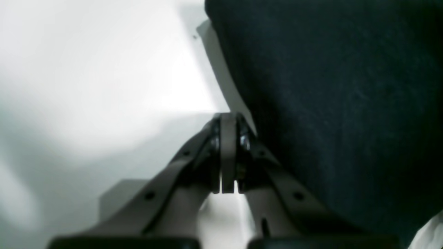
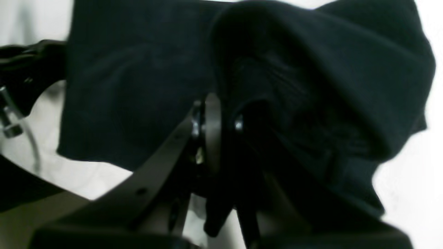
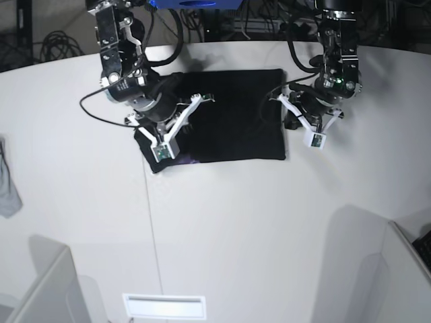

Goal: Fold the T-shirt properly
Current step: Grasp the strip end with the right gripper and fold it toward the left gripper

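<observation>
The black T-shirt (image 3: 232, 114) lies folded into a rectangle at the back middle of the white table (image 3: 236, 222). My right gripper (image 3: 174, 122) is at its left edge, shut on a bunched fold of the T-shirt (image 2: 311, 86). In the right wrist view black cloth drapes over the gripper (image 2: 216, 102) and hides one finger. My left gripper (image 3: 293, 120) sits just off the shirt's right edge. The left wrist view shows this gripper (image 1: 228, 117) shut with nothing in it, the T-shirt (image 1: 346, 103) lying beside it.
A small light-grey cloth (image 3: 8, 185) lies at the table's far left edge. Cables (image 3: 60, 44) hang behind the table. Grey partitions (image 3: 363, 269) rise at the front left and front right corners.
</observation>
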